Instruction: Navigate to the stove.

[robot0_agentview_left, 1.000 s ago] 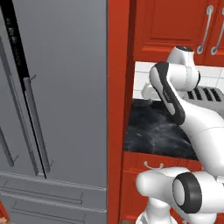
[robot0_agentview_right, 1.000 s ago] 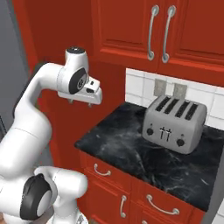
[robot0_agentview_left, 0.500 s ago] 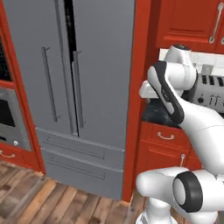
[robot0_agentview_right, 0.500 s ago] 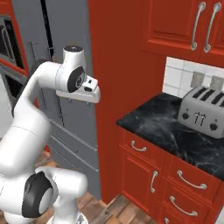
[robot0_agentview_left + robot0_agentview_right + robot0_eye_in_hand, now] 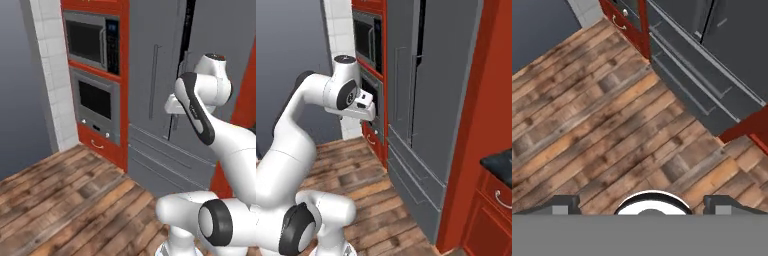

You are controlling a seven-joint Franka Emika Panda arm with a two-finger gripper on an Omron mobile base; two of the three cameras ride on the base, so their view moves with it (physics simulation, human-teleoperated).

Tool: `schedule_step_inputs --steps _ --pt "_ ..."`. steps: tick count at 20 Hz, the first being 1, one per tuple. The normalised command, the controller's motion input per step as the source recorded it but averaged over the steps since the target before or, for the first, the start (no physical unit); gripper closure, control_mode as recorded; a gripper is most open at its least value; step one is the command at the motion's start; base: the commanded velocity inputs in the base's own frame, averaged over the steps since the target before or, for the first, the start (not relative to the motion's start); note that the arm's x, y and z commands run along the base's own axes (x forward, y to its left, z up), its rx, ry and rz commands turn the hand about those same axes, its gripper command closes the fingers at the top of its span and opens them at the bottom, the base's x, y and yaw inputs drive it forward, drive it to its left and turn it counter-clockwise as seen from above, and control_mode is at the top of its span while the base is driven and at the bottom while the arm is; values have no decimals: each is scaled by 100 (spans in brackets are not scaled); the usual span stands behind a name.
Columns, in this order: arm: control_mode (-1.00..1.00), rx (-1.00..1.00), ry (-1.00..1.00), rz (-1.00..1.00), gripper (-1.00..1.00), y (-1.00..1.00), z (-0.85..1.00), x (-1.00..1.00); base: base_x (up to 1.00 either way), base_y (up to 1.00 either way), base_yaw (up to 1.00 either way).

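Robot stands on a wooden plank floor (image 5: 60,190) facing a tall grey fridge (image 5: 426,100) with two long vertical door handles and drawers at the bottom.

Arm is folded up high. Tool (image 5: 370,107) held in front of the fridge doors, pointing down toward the floor. In the hand view its two dark tips (image 5: 559,202) sit at the bottom edge, well apart, so the tool is wide, nothing between them. Below them just floor planks, with the fridge's bottom drawers (image 5: 702,85) at upper right.

Left of the fridge: a red cabinet column (image 5: 125,75) with a built-in microwave (image 5: 92,40) on top, a grey wall oven (image 5: 97,100) under it, and a red drawer with a small handle (image 5: 97,145) at the base. Beyond that a white tiled pillar (image 5: 50,75), then a plain grey wall (image 5: 17,85).

Right of the fridge: a red side panel (image 5: 481,125), then a red base cabinet with a silver handle (image 5: 501,200) carrying a black marble bench (image 5: 498,162), only its near corner visible at the right edge of the right base view.

Stove: cannot tell where it is; none of these views has a cooktop in it.
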Motion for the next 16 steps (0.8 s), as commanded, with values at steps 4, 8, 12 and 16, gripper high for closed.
schedule_step_inputs --steps 4,8,12,16 --pt "100 0 0 0 -100 0 0 0 -2 62 83" --pt "100 0 0 0 -100 0 0 0 -3 55 85" --pt "100 0 0 0 -100 0 0 0 0 43 87" --pt "100 0 0 0 -100 0 0 0 0 40 85"
